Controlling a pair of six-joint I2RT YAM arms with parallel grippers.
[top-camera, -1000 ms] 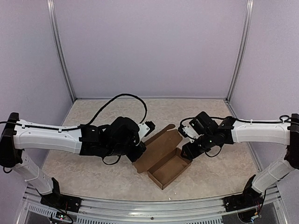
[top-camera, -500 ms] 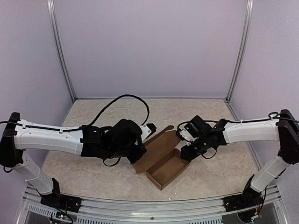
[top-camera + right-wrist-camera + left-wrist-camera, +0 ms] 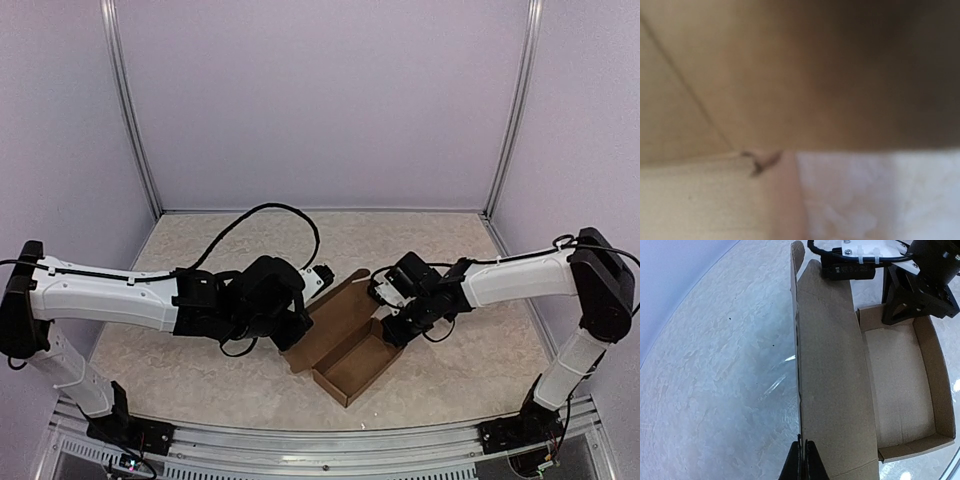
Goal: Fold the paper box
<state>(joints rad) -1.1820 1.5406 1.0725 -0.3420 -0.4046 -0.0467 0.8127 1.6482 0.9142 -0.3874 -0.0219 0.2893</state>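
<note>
The paper box (image 3: 357,368) lies at the table's middle as an open brown tray with its lid panel (image 3: 334,318) raised along the left side. My left gripper (image 3: 298,332) is shut on the lid's outer edge; the left wrist view shows its fingertips (image 3: 804,460) pinching the lid (image 3: 832,380) beside the tray (image 3: 900,385). My right gripper (image 3: 393,328) is at the tray's far end, pressed close against it (image 3: 896,307). The right wrist view shows blurred cardboard (image 3: 765,75) very near and some tabletop; its fingers are hidden.
The marbled tabletop (image 3: 200,380) lies around the box. Lilac walls and metal posts (image 3: 130,110) enclose the back and sides. A black cable (image 3: 262,207) loops above the left arm. A metal rail (image 3: 300,455) runs along the near edge.
My right arm has moved left and closed in on the tray's far end. The tray has shifted slightly left. My left gripper keeps its hold on the lid.
</note>
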